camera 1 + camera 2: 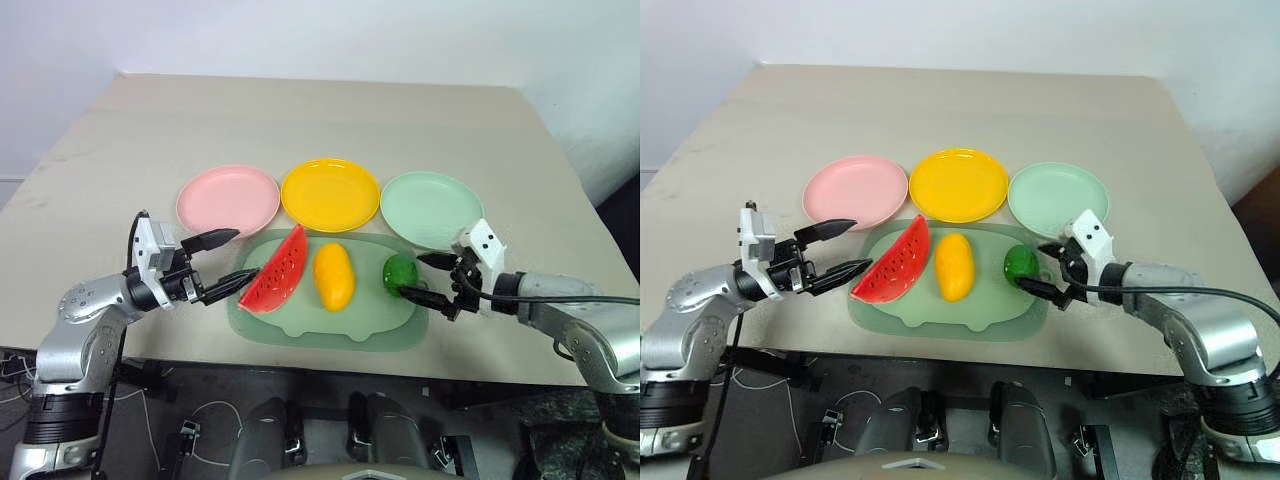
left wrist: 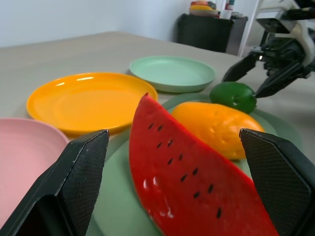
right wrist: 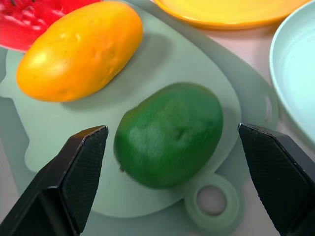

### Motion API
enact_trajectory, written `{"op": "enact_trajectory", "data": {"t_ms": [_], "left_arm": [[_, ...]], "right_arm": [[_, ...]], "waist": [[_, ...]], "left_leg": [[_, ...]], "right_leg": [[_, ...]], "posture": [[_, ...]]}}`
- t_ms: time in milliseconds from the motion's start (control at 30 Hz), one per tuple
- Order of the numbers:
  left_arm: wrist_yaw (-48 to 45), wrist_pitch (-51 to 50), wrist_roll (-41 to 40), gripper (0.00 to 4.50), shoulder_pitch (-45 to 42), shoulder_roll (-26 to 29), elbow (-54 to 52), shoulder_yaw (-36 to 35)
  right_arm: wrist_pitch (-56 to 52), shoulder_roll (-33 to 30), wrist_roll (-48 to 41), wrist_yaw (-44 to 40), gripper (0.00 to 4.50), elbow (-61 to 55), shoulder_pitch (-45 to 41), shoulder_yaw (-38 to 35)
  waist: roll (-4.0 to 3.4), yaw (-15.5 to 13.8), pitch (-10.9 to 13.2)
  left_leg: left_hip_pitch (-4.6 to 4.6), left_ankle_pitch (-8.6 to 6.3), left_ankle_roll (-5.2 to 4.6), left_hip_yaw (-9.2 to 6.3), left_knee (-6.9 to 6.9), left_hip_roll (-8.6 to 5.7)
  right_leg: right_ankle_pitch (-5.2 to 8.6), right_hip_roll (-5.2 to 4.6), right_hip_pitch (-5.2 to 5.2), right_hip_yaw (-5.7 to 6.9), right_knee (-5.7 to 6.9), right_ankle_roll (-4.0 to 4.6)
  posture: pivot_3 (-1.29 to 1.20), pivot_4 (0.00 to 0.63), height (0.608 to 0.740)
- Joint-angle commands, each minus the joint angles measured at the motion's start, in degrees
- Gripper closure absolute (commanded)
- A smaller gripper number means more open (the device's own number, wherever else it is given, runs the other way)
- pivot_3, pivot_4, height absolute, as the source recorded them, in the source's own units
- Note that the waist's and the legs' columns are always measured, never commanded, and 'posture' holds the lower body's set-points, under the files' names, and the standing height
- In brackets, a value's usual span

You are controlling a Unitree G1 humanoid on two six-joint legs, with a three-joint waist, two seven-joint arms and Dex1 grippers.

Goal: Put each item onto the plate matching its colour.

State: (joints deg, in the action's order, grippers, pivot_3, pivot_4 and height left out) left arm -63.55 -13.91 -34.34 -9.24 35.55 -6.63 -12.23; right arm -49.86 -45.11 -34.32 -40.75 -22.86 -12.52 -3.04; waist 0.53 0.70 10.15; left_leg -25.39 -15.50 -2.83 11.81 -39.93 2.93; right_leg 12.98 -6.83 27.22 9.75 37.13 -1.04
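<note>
Presently all three items lie on the pale-green mat point(image 1: 300, 322): watermelon wedge point(image 1: 276, 272) toward the robot's left, mango point(image 1: 333, 276) in the middle, green fruit point(image 1: 399, 272) toward the right; none on a plate yet; pink plate point(image 1: 228, 198), yellow plate point(image 1: 330, 193) and mint plate point(image 1: 431, 208) sit in a row just beyond the mat, all bare.

Right gripper point(image 1: 427, 276) jaws wide, holding nothing, bracketing the green fruit from its outer side; left gripper point(image 1: 224, 260) likewise wide and unloaded, both fingers to the left of the wedge.

Risks, as judged: green fruit is rounded and glossy; an off-centre pinch could squirt it out and roll it into the mango or off the mat; wedge is tapered, so a grip near the thin tip may let it pivot or slip; mango lies near the wedge, so a finger closing there could nudge it.

Room: mint plate lies just beside the right gripper, a short lift-and-carry; pink plate similarly near the left; near table edge point(image 1: 300, 358) runs just below the mat, so a dropped fruit rolling that way would be lost; far tabletop open.
</note>
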Motion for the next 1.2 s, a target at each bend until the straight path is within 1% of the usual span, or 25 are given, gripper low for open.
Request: {"op": "enact_trajectory", "data": {"t_ms": [33, 133, 233, 367, 467, 500, 533, 700, 767, 867, 1000, 1100, 1200], "left_arm": [[0.3, 1.5, 0.2, 0.03, -0.5, -0.2, -1.0, -0.2], [1.0, 1.4, -0.1, 0.03, -0.9, -0.6, -1.2, -0.1], [1.3, 1.2, -0.2, 0.03, -1.1, -0.6, -1.3, -0.2], [1.8, 1.3, 0.0, 0.03, -1.1, -0.5, -1.4, -0.2], [2.3, 1.4, 0.3, 0.00, -1.2, -0.4, -1.3, -0.2], [2.4, 1.4, 0.4, 0.00, -1.2, -0.4, -1.3, -0.2], [2.5, 1.4, 0.4, 0.00, -1.1, -0.3, -1.4, -0.2], [2.7, 1.8, 0.6, 0.00, -0.9, 0.0, -0.7, -0.6], [2.7, 1.9, 0.5, 0.00, -0.5, 0.1, -0.7, -1.0], [2.8, 1.9, 0.3, 0.00, -0.1, 0.3, -0.9, -1.5], [3.2, 1.8, 0.2, 0.00, 0.6, 0.6, -1.7, -1.9], [3.9, 1.5, 0.0, 0.00, 0.8, 0.8, -2.4, -2.1], [5.3, 0.8, -0.1, 0.00, 0.9, 0.5, -3.7, -1.6]], "right_arm": [[-0.9, 1.6, 0.6, 0.6, 0.00, 1.6, -1.8, 1.3], [-2.3, 2.1, 1.1, 0.4, 0.00, 3.8, -3.2, 2.9], [-3.5, 3.2, 0.0, 0.4, 0.00, 4.9, -5.1, 2.5], [-3.1, 3.9, 0.9, -0.1, 0.00, 5.4, -6.2, 3.1], [-2.6, 3.9, 1.4, -0.1, 0.57, 5.4, -6.3, 3.2], [-2.2, 3.6, 2.0, -0.2, 0.82, 5.3, -6.0, 3.5], [-1.7, 3.4, 2.2, -0.5, 0.94, 5.2, -5.7, 3.5], [-2.2, 2.7, -0.5, -2.0, 0.97, 2.7, -5.5, 0.1], [-2.7, 3.3, -2.4, -1.9, 0.97, 2.8, -7.9, -2.1], [-1.8, 5.3, -1.8, 0.1, 0.97, 8.4, -15.1, -3.2], [3.1, 7.3, 3.7, 0.2, 0.97, 19.6, -23.2, -0.3], [9.9, 9.6, 8.2, -1.1, 0.97, 31.2, -28.0, 1.6], [18.8, 12.1, 14.8, -0.9, 0.97, 49.0, -34.6, 4.4]], "waist": [[0.00, 0.0, 0.0], [0.00, 0.0, 0.0], [0.00, 0.0, 0.0], [0.00, 0.0, 0.0], [0.00, 0.0, 0.0], [0.00, 0.0, 0.0], [0.00, 0.0, 0.0], [0.00, 0.0, 0.0], [0.00, 0.0, 0.0], [-0.03, 0.4, 0.0], [-0.03, 0.2, 0.0], [-0.04, 0.0, 0.0], [-0.06, 0.4, 0.0]], "left_leg": [[0.00, 0.00, 0.00, 0.00, 0.00, 0.00], [-0.01, 0.00, 0.00, 0.01, -0.01, 0.00], [-0.01, 0.00, 0.00, 0.01, -0.03, 0.00], [-0.01, 0.00, 0.00, 0.01, -0.02, 0.00], [-0.02, 0.00, 0.00, 0.01, -0.02, 0.00], [-0.02, 0.00, 0.00, 0.02, -0.02, 0.00], [-0.02, 0.00, 0.00, 0.02, -0.02, 0.00], [-0.02, 0.00, 0.00, 0.02, -0.02, 0.00], [-0.02, 0.00, 0.00, 0.02, -0.02, 0.00], [-0.01, 0.00, 0.00, 0.04, -0.03, 0.00], [0.00, 0.01, 0.01, 0.06, -0.01, 0.01], [-0.08, 0.01, 0.01, 0.08, 0.01, 0.01], [-0.09, 0.02, 0.00, 0.20, -0.03, 0.00]], "right_leg": [[0.00, 0.00, 0.00, 0.00, 0.00, 0.00], [-0.01, 0.00, -0.01, 0.00, 0.01, 0.01], [-0.02, 0.00, -0.02, 0.00, 0.01, 0.01], [-0.03, 0.01, -0.01, 0.00, 0.02, 0.01], [-0.06, 0.01, 0.00, 0.01, 0.02, 0.05], [-0.12, 0.01, 0.00, 0.01, 0.02, 0.15], [-0.12, 0.01, -0.01, 0.01, 0.02, 0.15], [-0.11, 0.01, 0.00, 0.01, 0.02, 0.14], [-0.12, 0.01, 0.00, 0.01, 0.02, 0.15], [-0.12, 0.01, 0.01, 0.00, 0.02, 0.15], [-0.15, 0.03, 0.05, 0.00, 0.03, 0.22], [-0.15, 0.03, 0.08, 0.01, 0.03, 0.20], [-0.24, 0.03, 0.09, -0.01, 0.08, 0.07]], "posture": [[0.00, 0.150, 0.696], [0.00, 0.150, 0.696], [0.00, 0.150, 0.696], [0.00, 0.150, 0.696], [0.00, 0.150, 0.696], [0.00, 0.150, 0.696], [0.00, 0.150, 0.696], [0.00, 0.150, 0.696], [0.00, 0.150, 0.696], [0.00, 0.150, 0.696], [0.00, 0.150, 0.696], [0.00, 0.150, 0.696], [0.00, 0.150, 0.696]]}}
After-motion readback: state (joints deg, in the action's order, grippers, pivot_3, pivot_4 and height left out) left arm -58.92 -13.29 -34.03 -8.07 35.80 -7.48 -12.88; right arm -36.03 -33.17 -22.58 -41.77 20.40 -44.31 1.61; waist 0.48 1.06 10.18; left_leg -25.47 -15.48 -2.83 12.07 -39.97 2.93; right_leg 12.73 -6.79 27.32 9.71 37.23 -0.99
